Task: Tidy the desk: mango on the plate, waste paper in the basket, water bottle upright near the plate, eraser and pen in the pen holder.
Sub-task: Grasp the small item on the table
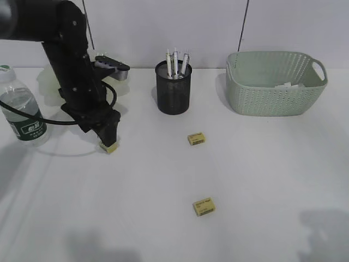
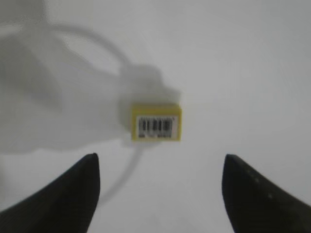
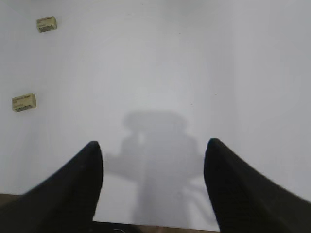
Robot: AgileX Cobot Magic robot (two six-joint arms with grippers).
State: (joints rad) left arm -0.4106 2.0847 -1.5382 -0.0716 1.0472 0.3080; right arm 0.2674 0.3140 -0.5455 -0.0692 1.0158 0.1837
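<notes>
My left gripper (image 1: 107,141) hangs open just over a small yellow eraser (image 1: 111,147) on the white desk (image 1: 262,180). In the left wrist view that eraser (image 2: 156,122) lies a little ahead of the gripper (image 2: 160,158), untouched. Two more erasers (image 1: 196,138) (image 1: 204,206) lie mid-desk. The black mesh pen holder (image 1: 173,87) holds pens (image 1: 175,61). Waste paper (image 1: 289,85) lies inside the green basket (image 1: 272,93). The water bottle (image 1: 23,112) stands upright at the left. Only a pale edge of the plate (image 1: 48,84) shows behind the arm; the mango is hidden. My right gripper (image 3: 151,142) is open and empty.
The right wrist view shows two erasers (image 3: 46,24) (image 3: 24,102) far to its left, and the desk's near edge (image 3: 160,227) below the fingers. The left arm's black cable (image 1: 38,121) loops past the bottle.
</notes>
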